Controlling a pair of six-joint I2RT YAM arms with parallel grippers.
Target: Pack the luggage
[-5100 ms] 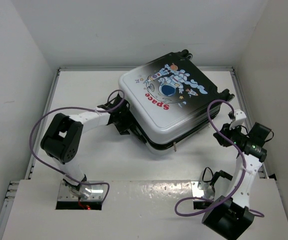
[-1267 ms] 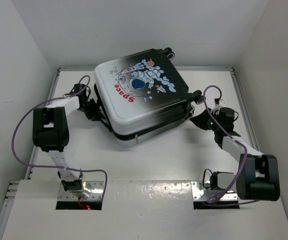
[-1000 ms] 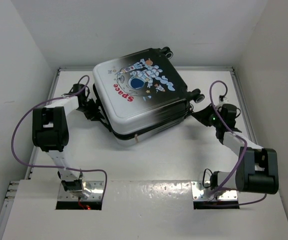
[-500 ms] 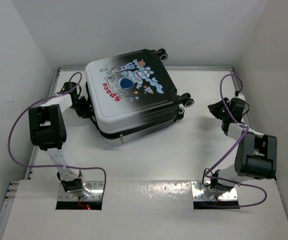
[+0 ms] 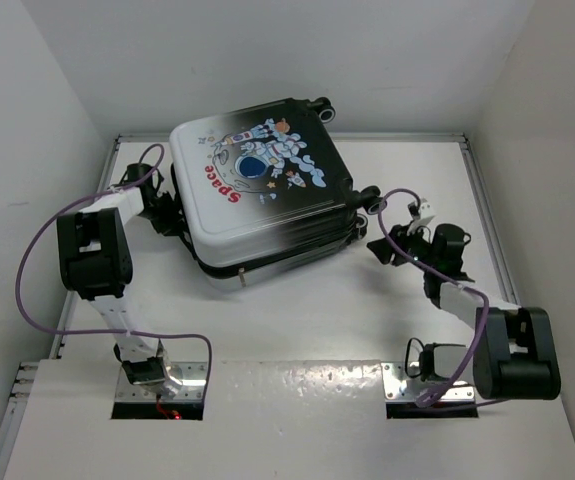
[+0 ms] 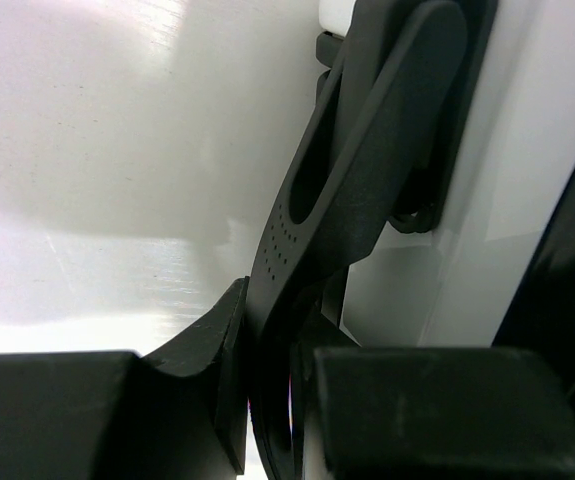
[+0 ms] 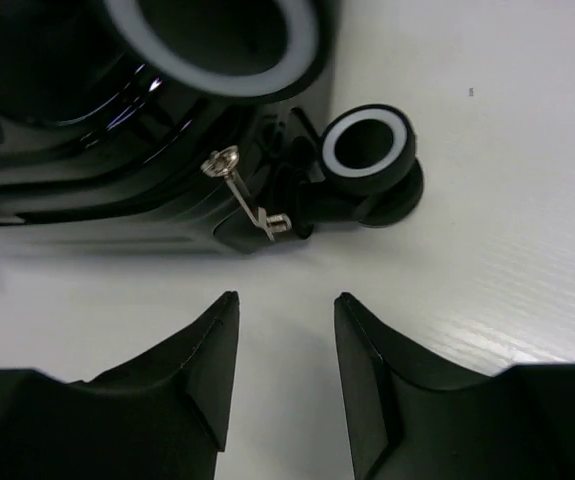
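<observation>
The luggage (image 5: 257, 190) lies closed and flat at the back left of the table, astronaut print up and wheels toward the back right. My left gripper (image 5: 172, 218) is at its left side, shut on the black side handle (image 6: 367, 170), which runs between the fingers (image 6: 272, 400). My right gripper (image 5: 379, 247) is open and empty, low over the table just off the luggage's right corner. Its fingertips (image 7: 285, 305) point at a metal zipper pull (image 7: 247, 195) beside a black wheel with a white ring (image 7: 367, 148), a short gap away.
White walls close in the table at the back and on both sides (image 5: 57, 120). The luggage's back corner and the wheel there sit near the back wall. Bare white tabletop (image 5: 297, 310) lies between the luggage and the arm bases.
Over the earlier frames the luggage slid left and back with my left gripper on its handle. In the last half second my right gripper swung from the right wall in toward the luggage's wheel corner.
</observation>
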